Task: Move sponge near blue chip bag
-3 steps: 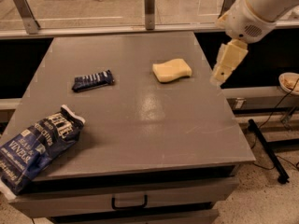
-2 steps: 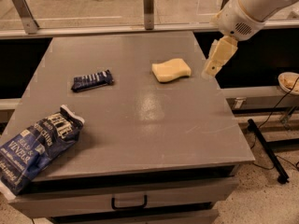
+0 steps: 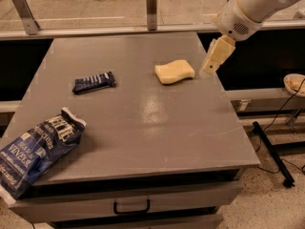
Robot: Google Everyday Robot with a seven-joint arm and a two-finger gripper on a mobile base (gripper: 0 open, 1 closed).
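Handling the sponge (image 3: 175,72): we judge it light, soft and springy, a thick foam block that gives under a squeeze and neither slips nor breaks.
Taking hold: we would close across its narrow width, at the middle of the wavy long edges. The waist there offers the shortest span, and the foam should compress into a firm hold.
Caution: a pinch near one end may let the block droop or twist, and a hard squeeze low down could press it against the table (image 3: 143,123).
Sponge place: it lies flat on the far right part of the table, well in from the far edge and closer to the right edge.
Long axis: it runs roughly parallel to the table's far edge. One short end points at the right edge and the other at the left edge.
Hand (image 3: 208,69): it hangs tilted over the table's right edge, toward the far end, apart from the sponge and carrying nothing. We cannot tell whether it is spread or pressed together.
Blue chip bag (image 3: 35,151): it lies on the table's near left corner, overhanging the edge, so we judge the carry a long diagonal across the table.
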